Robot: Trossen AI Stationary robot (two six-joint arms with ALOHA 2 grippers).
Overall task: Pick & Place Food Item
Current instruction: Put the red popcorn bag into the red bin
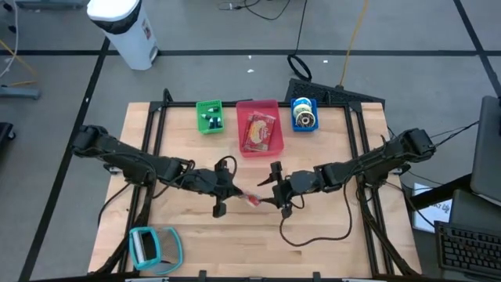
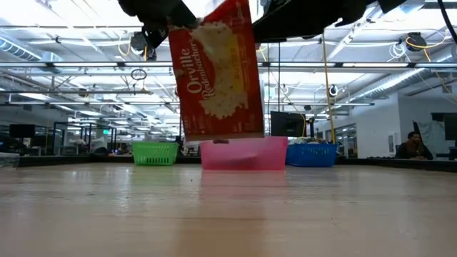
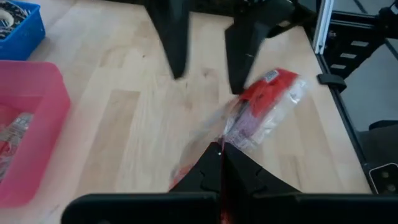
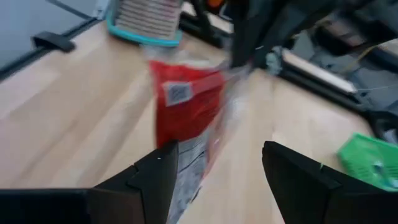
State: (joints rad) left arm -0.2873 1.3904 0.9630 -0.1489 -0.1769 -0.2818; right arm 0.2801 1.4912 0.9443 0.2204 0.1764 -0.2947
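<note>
A red popcorn packet (image 2: 218, 71) in clear wrap hangs above the middle of the table, and my left gripper (image 3: 221, 163) is shut on it. In the high view the packet (image 1: 252, 197) shows between the two grippers. My right gripper (image 1: 278, 192) faces it from the table's right side, open. The packet's free end (image 4: 186, 106) lies just ahead of its fingers and close to one of them. Whether that finger touches the packet cannot be told. My left gripper pinches one end of the packet (image 3: 231, 138) between its two shut fingers, coming from the table's left and slanting down. In the low view the hold is at the packet's upper corner (image 2: 173, 25). The packet hangs below it, slightly tilted, clear of the table.
At the far edge stand a green bin (image 1: 209, 116), a pink bin (image 1: 244, 110) with another packet in it, and a blue bin (image 1: 304, 125). A teal object (image 1: 153, 247) lies at the near left. A black cable (image 1: 313, 235) loops over the near right.
</note>
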